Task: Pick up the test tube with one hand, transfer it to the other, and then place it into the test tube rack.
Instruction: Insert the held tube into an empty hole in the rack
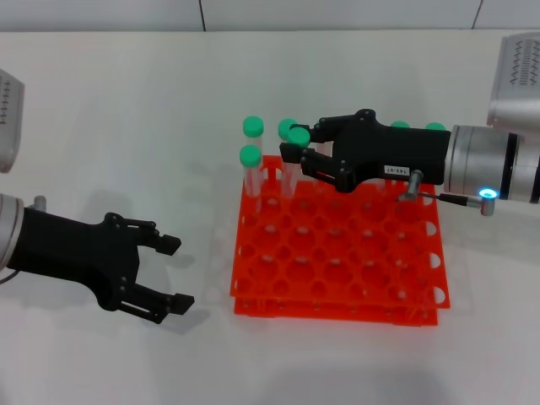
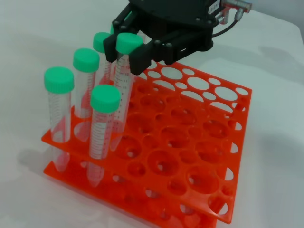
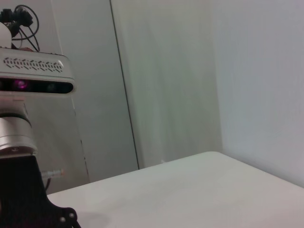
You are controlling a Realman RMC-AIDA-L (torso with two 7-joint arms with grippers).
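Observation:
My right gripper [image 1: 295, 145], the one with the white label, is over the back left part of the orange-red test tube rack [image 1: 354, 278]. It is shut on the test tube [image 1: 299, 134] just below its green cap. The left wrist view shows this gripper [image 2: 124, 54] holding the tube [image 2: 121, 85] upright, with its lower end down in a rack [image 2: 190, 142] hole. My left gripper [image 1: 177, 272] is open and empty, above the table left of the rack.
Other green-capped tubes stand in the rack's back left holes [image 1: 250, 156] [image 2: 59, 80], and two more caps [image 1: 435, 127] show behind my right gripper. Most rack holes are empty. The right wrist view shows only a wall, white table, a camera unit [image 3: 35, 76] and part of an arm with its black gripper.

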